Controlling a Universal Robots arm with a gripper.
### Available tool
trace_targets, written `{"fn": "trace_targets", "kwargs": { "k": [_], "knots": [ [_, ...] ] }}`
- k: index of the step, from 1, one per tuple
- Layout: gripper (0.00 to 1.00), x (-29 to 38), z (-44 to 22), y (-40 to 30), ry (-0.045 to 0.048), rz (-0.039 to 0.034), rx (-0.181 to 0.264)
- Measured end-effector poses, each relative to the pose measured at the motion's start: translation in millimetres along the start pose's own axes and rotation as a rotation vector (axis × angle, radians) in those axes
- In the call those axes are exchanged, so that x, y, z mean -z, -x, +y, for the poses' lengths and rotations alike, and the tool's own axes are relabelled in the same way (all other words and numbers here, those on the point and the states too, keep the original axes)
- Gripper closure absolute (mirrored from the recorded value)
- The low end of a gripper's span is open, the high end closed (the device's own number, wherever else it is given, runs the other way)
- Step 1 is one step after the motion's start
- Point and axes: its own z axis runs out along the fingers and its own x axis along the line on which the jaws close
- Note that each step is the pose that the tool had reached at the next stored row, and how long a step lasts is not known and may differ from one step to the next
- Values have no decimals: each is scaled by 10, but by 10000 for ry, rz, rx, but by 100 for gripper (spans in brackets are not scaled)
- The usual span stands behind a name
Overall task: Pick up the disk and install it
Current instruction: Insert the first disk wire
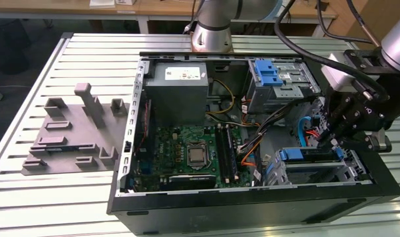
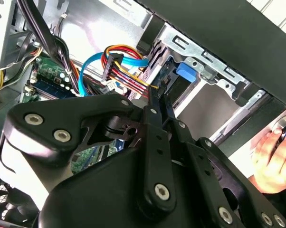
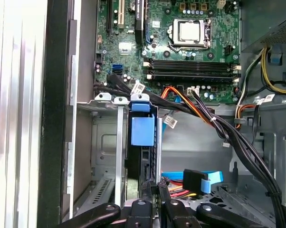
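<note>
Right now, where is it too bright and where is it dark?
First wrist view: the table slats glare white. Second wrist view: the hand glows washed out, and the tool looms dark. Exterior view: even light on the table slats, shadow inside the computer case.

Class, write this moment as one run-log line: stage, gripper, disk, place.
stage: installing | gripper: over the drive cage, at the disk's end | disk: standing on edge in the cage slot | place: open computer case, exterior view's right
</note>
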Motion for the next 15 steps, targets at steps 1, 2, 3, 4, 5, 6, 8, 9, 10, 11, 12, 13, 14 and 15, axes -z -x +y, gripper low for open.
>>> {"fn": "trace_targets", "kwargs": {
  "k": [1, 2, 3, 4, 5, 6, 8, 9, 10, 11, 12, 13, 14, 15],
  "knots": [
    [83, -2, -2, 0, 0, 0, -23],
    [83, -6, -2, 0, 0, -3, -71],
    [83, -10, -3, -1, -2, -5, -118],
    [83, -14, -3, -4, -3, -9, -152],
    [83, -16, -3, -6, -3, -12, -201],
    [83, -18, -4, -7, -4, -13, -251],
    [83, -23, -4, -10, -5, -14, -279],
    [83, -26, -4, -12, -5, -14, -279],
    [83, -29, -4, -15, -5, -14, -279],
    [83, -31, -4, -16, -5, -13, -279],
    [83, -33, -4, -16, -5, -13, -280],
    [83, -35, -5, -16, -5, -11, -284],
    [83, -37, -5, -16, -5, -13, -288],
    [83, -38, -5, -17, -5, -15, -291]
  ]
}}
